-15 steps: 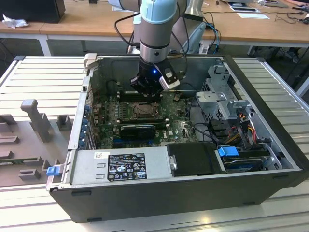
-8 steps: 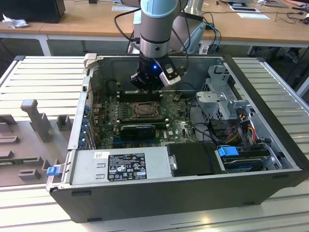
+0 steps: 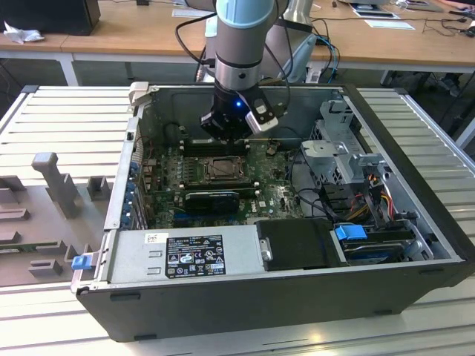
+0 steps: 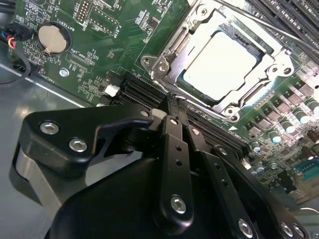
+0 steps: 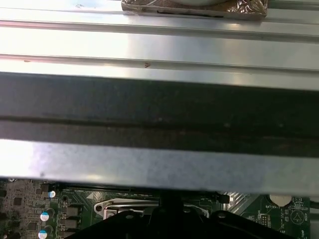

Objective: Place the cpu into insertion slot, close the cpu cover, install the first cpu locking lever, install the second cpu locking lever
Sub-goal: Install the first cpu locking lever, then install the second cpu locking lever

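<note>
The gripper (image 4: 172,107) hangs just above the motherboard (image 4: 99,55), beside the insertion slot (image 4: 219,59), with its fingers pressed together and nothing in them. The cpu (image 4: 219,62) already lies in the slot, likely so the cpu cover (image 4: 174,45) can hold it down. The board's tiny print cannot be read.

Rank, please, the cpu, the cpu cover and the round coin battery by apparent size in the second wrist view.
1. cpu cover, the frame around the chip.
2. cpu, seated inside it.
3. coin battery, clearly smallest.
</note>
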`<state>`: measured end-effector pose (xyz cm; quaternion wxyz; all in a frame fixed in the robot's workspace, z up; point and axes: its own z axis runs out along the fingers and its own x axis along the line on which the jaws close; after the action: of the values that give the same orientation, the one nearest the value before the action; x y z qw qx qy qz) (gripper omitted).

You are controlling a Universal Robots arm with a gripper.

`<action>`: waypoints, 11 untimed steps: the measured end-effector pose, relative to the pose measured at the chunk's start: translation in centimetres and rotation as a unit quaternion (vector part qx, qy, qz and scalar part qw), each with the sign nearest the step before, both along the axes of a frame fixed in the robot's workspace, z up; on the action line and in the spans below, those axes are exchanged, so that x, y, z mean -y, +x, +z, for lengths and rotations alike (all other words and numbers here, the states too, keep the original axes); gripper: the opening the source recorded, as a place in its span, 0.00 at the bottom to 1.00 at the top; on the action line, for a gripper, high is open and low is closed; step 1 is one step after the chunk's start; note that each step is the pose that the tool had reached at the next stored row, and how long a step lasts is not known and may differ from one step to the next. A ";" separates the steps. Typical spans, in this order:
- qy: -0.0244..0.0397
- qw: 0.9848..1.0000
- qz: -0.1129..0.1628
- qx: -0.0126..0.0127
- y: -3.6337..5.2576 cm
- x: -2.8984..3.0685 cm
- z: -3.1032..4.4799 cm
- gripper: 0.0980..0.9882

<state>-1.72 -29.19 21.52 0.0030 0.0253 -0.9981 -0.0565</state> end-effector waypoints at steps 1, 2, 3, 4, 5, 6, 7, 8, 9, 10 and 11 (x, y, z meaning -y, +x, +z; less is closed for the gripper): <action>0.000 1.000 0.000 0.000 0.00 0.02 0.00 0.01; 0.000 1.000 0.000 0.000 0.00 0.03 0.00 0.01; 0.000 1.000 0.000 0.000 0.00 0.05 0.00 0.01; 0.000 1.000 0.000 0.000 0.00 0.06 0.00 0.01; 0.000 1.000 0.000 0.000 0.00 0.08 0.00 0.01; 0.000 1.000 0.000 0.000 0.00 0.09 0.00 0.01; 0.000 1.000 0.000 0.000 0.00 0.13 0.01 0.01; 0.000 1.000 0.000 0.000 0.00 0.17 0.01 0.01; 0.000 1.000 0.000 0.000 0.00 0.25 0.00 0.01; 0.000 1.000 0.000 0.000 0.00 0.33 0.00 0.01; 0.000 1.000 0.000 0.000 0.00 0.37 0.00 0.01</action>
<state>-1.72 -29.56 21.52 0.0029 0.0252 -0.9981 -0.0565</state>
